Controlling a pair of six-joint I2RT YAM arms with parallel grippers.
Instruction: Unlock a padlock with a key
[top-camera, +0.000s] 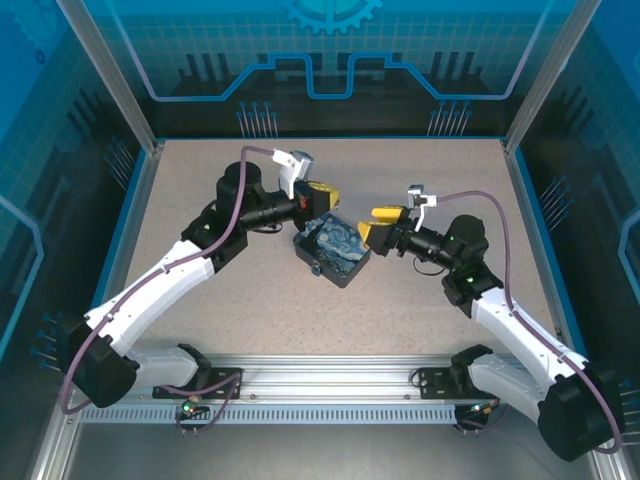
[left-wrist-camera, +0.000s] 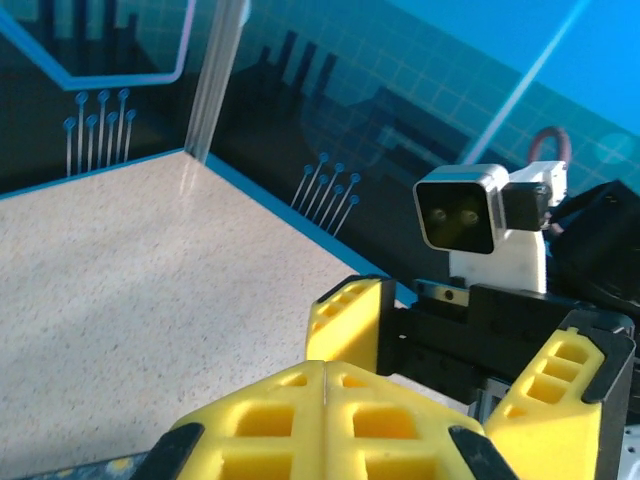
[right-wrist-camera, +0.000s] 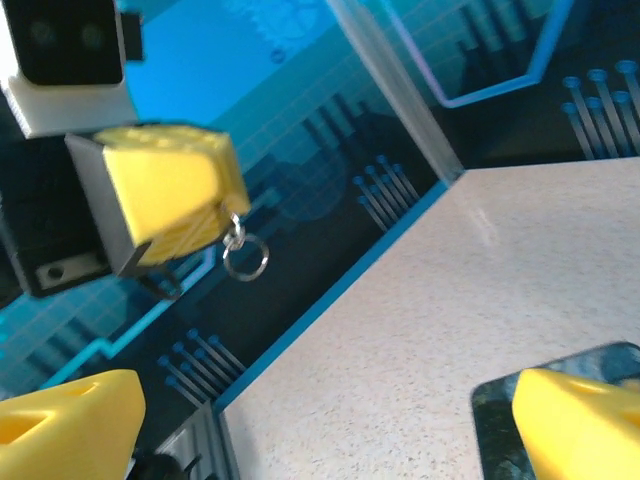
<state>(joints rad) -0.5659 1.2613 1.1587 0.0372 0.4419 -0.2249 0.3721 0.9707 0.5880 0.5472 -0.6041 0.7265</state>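
Top view: left gripper (top-camera: 322, 198) and right gripper (top-camera: 376, 224) faced each other above tin (top-camera: 335, 255), centre of scene; padlock discernible on tin's edge.
Left wrist view: left fingers (left-wrist-camera: 270, 410) pressed together; right jaws spread opposite.
Right wrist view: ring (right-wrist-camera: 245, 258) dangled from left gripper's tip, key apparently pinched inside.
Judged: key held; insertion and turning outstanding.

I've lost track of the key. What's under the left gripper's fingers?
A small metal ring dangles beneath the left gripper; whatever holds it is hidden between the shut fingers.
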